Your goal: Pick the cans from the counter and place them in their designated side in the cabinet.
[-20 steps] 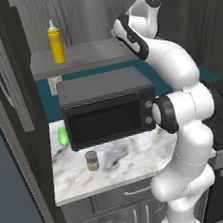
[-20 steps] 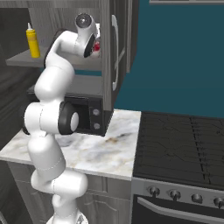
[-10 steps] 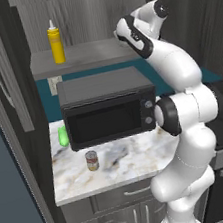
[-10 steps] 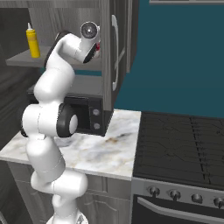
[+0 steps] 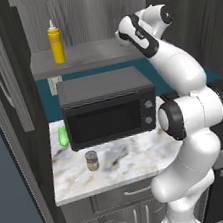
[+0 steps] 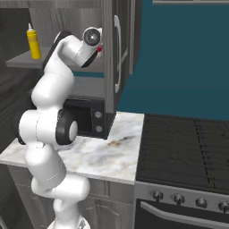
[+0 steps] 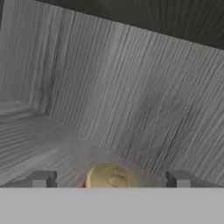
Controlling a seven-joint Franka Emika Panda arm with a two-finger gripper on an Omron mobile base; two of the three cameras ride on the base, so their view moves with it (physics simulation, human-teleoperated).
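Jaws are being held wide apart up on the cabinet [image 5: 94, 15] shelf [image 5: 90, 56], with the red can [image 7: 114, 176] sitting upright between the two finger tips [image 7: 40, 178] and clamped by neither, so it's looking like the first can is just being let go on the right side of the shelf. The yellow bottle [image 5: 55, 42] is well apart from it, over on the left.

The other can [image 5: 92, 160] is still waiting down on the desk [image 5: 136, 163], in front of the microwave [image 5: 108, 109], with a green thing [image 5: 62, 135] near it by the microwave's left end.

Next move, as a guess: the hand is going to have to be backed straight out without the red can being knocked, then swung down to the one on the desk.

Compared with a second ago, the jaws are being spread a touch wider and the wrist is being shifted a bit. Nothing else is being moved.
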